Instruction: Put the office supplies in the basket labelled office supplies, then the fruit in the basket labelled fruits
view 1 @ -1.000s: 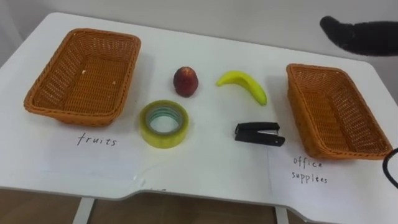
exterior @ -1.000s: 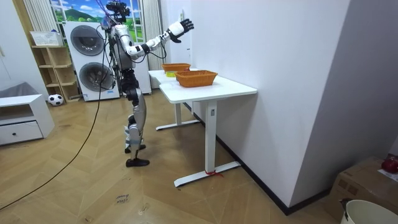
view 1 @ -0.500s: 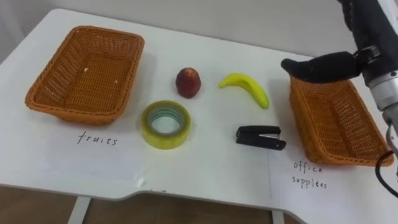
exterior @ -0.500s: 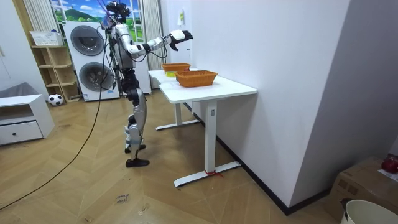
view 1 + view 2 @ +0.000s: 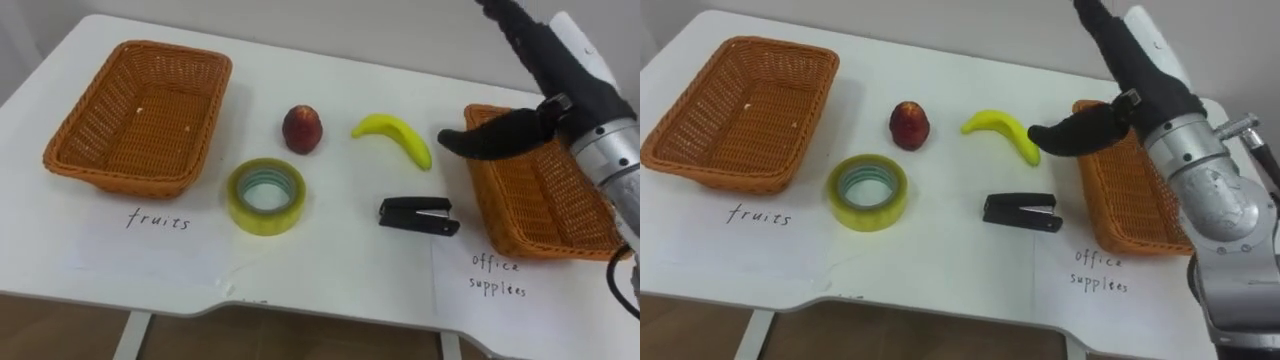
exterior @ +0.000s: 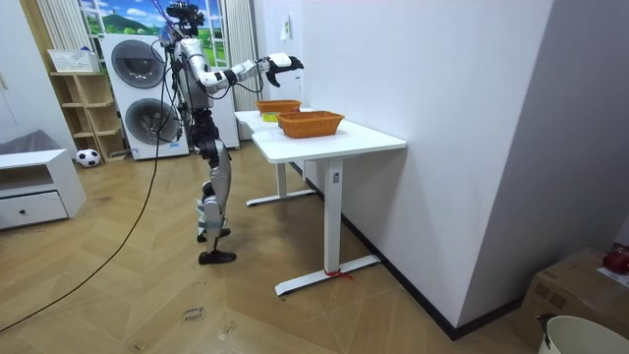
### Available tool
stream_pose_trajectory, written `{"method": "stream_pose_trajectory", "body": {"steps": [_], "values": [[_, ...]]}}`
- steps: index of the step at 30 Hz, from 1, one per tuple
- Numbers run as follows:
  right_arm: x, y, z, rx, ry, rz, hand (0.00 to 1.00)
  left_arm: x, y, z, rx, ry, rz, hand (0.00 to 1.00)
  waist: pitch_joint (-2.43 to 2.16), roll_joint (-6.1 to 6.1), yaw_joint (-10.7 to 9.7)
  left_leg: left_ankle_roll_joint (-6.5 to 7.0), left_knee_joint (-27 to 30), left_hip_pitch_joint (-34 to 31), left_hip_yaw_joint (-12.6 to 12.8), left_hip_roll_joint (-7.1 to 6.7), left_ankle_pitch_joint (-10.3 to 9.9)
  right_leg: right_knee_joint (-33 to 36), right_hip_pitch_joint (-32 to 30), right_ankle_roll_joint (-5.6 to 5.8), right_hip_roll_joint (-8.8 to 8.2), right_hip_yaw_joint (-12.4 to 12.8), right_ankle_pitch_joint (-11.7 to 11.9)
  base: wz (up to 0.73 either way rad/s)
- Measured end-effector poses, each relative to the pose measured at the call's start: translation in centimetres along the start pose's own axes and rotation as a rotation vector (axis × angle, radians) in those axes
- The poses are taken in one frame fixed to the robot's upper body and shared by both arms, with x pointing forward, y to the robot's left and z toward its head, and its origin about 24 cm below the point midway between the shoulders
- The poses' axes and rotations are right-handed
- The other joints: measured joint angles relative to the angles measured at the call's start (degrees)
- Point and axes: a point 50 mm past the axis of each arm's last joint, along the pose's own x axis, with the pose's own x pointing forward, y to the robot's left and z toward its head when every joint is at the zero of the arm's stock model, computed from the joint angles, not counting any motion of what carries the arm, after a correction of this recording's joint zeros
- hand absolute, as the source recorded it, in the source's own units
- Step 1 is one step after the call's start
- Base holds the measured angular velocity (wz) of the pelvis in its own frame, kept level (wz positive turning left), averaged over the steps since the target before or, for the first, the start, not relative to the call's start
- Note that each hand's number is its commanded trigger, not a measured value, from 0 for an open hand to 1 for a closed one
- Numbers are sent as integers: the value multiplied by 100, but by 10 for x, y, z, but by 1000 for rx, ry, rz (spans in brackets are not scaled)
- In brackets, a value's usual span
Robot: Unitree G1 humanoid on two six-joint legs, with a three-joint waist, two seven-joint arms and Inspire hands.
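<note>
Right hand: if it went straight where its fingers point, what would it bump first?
Most likely the wall. The right hand hovers at the office-supplies basket's left edge, fingers pointing level at the wall behind the table.

- Frame centre is taken up by peach, banana, tape roll and stapler; narrow gaps are seen between them.
- Bare table is seen along the lower edge.
- The right basket is overhung at its upper-left rim by the right hand.
</note>
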Motion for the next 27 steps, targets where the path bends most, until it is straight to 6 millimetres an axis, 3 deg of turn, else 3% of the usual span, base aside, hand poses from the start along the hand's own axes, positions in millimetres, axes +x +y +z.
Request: {"method": "stream_pose_trajectory", "body": {"steps": [9,21,27], "values": [[1,8,-5,13,26,85,0,1,0,2,2,-5,-2,0,-46,-24,93,0,1,34,-81,-2,1,-8,38,0,1,20,0,5],[-8,17,-17,42,107,144,0,1,-1,2,10,-2,3,0,-17,28,104,-1,10,34,-86,-6,2,-13,53,0,9,141,0,1],[-12,28,-21,55,127,203,0,0,-1,1,12,7,3,0,-27,13,123,-1,10,13,-63,-6,1,-7,52,0,10,137,0,-1]]}}
